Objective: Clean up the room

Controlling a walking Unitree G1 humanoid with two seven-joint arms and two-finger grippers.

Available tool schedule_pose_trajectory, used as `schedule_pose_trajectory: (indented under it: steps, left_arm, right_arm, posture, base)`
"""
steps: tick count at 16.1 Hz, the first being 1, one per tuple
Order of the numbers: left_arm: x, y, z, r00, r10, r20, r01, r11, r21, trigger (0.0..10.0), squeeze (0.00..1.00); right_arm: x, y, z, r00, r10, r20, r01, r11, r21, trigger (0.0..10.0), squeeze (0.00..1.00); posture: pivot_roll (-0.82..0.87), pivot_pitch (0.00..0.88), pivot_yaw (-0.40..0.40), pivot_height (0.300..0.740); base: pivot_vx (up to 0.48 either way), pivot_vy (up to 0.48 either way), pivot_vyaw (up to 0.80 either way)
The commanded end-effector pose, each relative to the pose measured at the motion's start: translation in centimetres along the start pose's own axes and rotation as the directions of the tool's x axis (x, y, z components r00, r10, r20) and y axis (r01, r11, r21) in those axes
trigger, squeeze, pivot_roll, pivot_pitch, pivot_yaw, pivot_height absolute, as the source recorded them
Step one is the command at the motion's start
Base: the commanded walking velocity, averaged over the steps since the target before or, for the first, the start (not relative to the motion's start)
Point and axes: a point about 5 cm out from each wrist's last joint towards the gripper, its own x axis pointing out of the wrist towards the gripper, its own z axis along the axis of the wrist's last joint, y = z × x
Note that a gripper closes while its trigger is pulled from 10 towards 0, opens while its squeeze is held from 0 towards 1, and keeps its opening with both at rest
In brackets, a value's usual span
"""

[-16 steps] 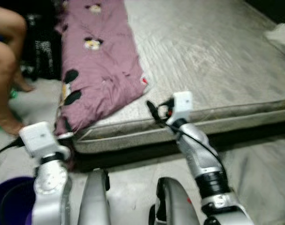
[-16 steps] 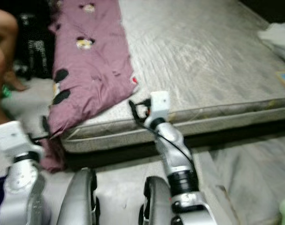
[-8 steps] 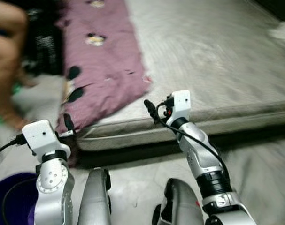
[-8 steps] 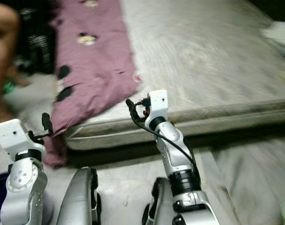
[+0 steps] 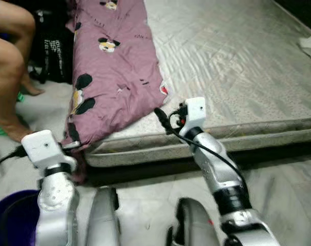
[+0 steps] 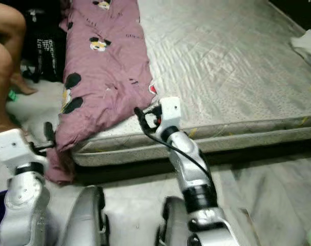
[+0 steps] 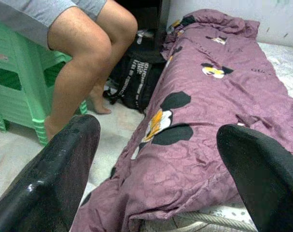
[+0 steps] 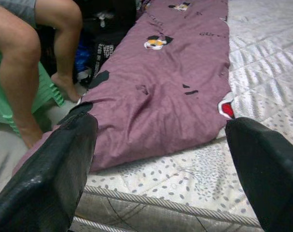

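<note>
On a low dark base, one mattress (image 5: 237, 77) carries one purple blanket (image 5: 114, 72); left pincer (image 7: 156, 159) and right pincer (image 8: 160, 154) both spread.

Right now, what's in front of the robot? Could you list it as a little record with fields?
Bed: bare grey mattress on a low dark base
Cover: purple cartoon-print blanket along the mattress's left side, its end drooping over the corner
Left gripper: open, facing the blanket's drooping end
Right gripper: open, above the mattress edge
Bystander: person's legs, seated on green stool
</note>
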Motion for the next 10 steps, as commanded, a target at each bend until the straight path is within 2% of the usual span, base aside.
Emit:
schedule_pose_trajectory:
  steps: [1, 2, 10]
  left_arm:
    - [-0.06, 0.33, -0.1, 1.0, 0.009, -0.006, -0.009, 1.0, -0.001, 10.0, 0.0]
    - [-0.08, 0.3, -0.1, 1.0, 0.008, -0.007, -0.008, 1.0, -0.002, 10.0, 0.0]
    - [-0.09, 0.2, -0.27, 1.0, -0.006, -0.013, 0.006, 1.0, -0.001, 10.0, 0.0]
  right_arm:
    - [0.28, 0.73, 0.68, 0.999, 0.03, 0.026, -0.03, 1.0, -0.005, 10.0, 0.0]
    - [0.27, 0.68, 0.64, 0.999, 0.025, 0.023, -0.026, 1.0, 0.005, 10.0, 0.0]
    - [0.38, 0.53, 0.44, 1.0, 0.014, 0.012, -0.014, 1.0, 0.003, 10.0, 0.0]
  posture:
    - [-0.01, 0.121, -0.062, 0.62]
    - [-0.01, 0.123, -0.062, 0.62]
    - [0.0, 0.116, -0.063, 0.62]
  base:
    - [0.307, 0.0, 0.78]
    - [0.307, 0.0, 0.64]
    - [0.359, 0.0, 0.0]
